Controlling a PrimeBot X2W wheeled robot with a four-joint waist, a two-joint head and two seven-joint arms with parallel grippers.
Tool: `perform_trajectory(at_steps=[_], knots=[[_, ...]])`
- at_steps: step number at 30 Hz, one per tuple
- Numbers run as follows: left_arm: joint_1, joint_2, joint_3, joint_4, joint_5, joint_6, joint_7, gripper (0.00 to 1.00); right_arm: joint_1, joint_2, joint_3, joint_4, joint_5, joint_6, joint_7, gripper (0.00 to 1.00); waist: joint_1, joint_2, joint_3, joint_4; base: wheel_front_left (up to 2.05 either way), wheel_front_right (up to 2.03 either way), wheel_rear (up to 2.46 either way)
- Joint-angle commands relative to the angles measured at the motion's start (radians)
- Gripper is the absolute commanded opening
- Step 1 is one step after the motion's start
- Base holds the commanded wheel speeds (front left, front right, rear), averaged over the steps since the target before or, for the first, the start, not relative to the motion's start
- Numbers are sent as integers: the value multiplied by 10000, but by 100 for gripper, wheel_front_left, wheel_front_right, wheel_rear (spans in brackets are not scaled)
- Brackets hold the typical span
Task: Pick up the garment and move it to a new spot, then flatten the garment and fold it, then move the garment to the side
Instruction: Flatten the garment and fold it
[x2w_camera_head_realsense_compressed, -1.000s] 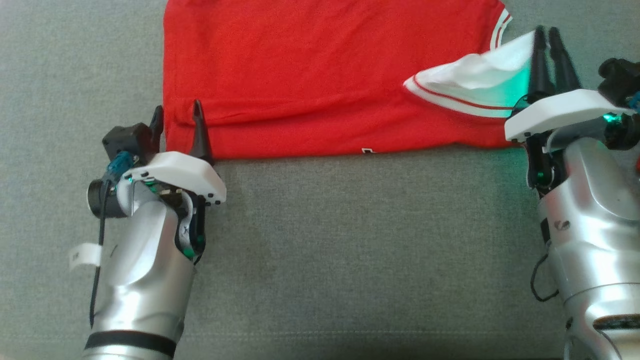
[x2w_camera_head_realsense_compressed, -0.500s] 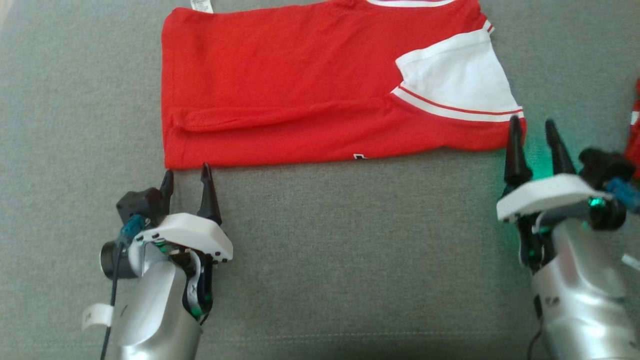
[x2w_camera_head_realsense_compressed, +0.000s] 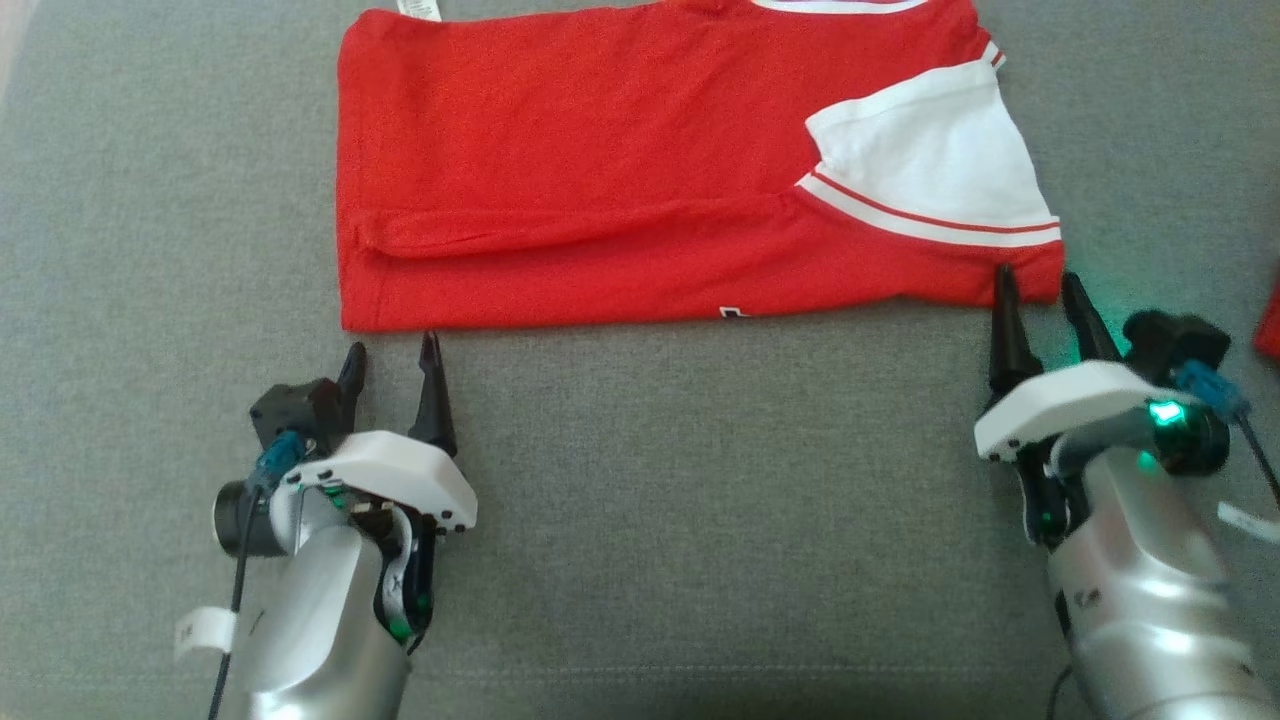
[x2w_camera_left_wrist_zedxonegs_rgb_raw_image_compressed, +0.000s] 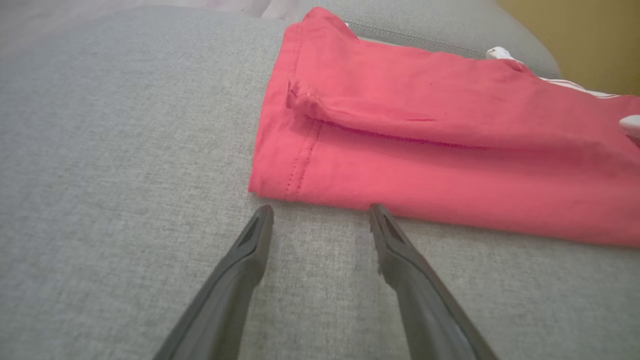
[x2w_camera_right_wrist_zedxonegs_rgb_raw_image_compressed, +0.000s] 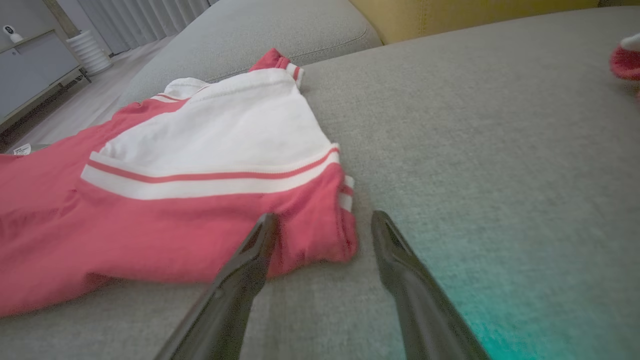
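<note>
My left claw (x2w_camera_head_realsense_compressed: 392, 346) and right claw (x2w_camera_head_realsense_compressed: 1037, 278) gape empty at the folded red T-shirt's (x2w_camera_head_realsense_compressed: 600, 180) near corners on the sofa cushion (x2w_camera_head_realsense_compressed: 700, 500). Pinching only the top layers could undo the fold.

The head camera looks steeply down on the grey cushion (x2w_camera_head_realsense_compressed: 700, 520) and takes in the garment (x2w_camera_head_realsense_compressed: 600, 180) along its whole near edge. The left wrist camera sits low behind the left end effector (x2w_camera_left_wrist_zedxonegs_rgb_raw_image_compressed: 320, 210), close to the garment's left corner. The right wrist camera sits equally low behind the right end effector (x2w_camera_right_wrist_zedxonegs_rgb_raw_image_compressed: 325, 216), facing the right corner. All three views share that near edge.
</note>
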Motion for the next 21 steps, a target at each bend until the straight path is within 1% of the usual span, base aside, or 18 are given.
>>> perform_trajectory(at_steps=[1, 2, 4, 6, 13, 21], knots=[[-280, 202, 230, -183, -66, -34, -59, 100, -360, 139, 241, -94, -86, 65, -71, 52, 0, 0, 31, 23, 0, 0, 0], [-299, 202, 239, -155, -69, -63, -59, 100, -436, 147, 265, 1, -101, 65, -71, 30, 0, 0, 46, 33, 0, 0, 0], [-331, 202, 270, -97, -75, -113, -59, 100, -550, 162, 280, 120, -103, 65, -72, 0, 0, 0, 66, 34, 0, 0, 0], [-353, 202, 347, -7, -93, -188, -59, 100, -624, 182, 278, 180, -52, 65, -72, 0, 0, 0, 66, -2, 0, 0, 0], [-524, 202, 706, 85, -259, -393, -59, 100, -674, 214, 436, -205, 206, 65, -72, 0, 0, 0, 153, -275, 0, 0, 0], [-720, 202, 1153, -151, -258, -486, -59, 100, -704, 232, 691, -475, 433, 65, -72, 0, 0, 0, 318, -486, 0, 0, 0]])
